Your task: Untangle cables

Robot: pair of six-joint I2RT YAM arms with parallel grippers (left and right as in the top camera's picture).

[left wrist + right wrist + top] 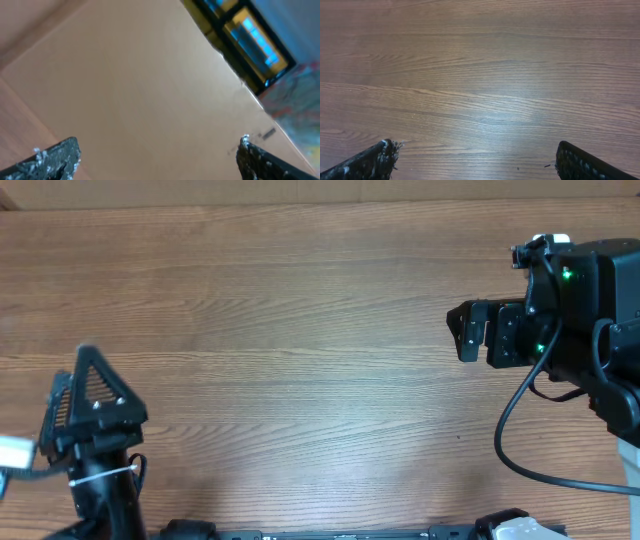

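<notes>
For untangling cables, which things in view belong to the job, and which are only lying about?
Job: left gripper, open; right gripper, open. No cables lie on the table in any view.
Other: wooden table; thick black wire of the right arm.

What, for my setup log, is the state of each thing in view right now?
Left gripper: open, holding nothing.
Right gripper: open, holding nothing, above the table.
Table: wooden top, nothing lying on the part in view.
Lights on the right arm: lit green.
Cables: none lying on the table in any view.
</notes>
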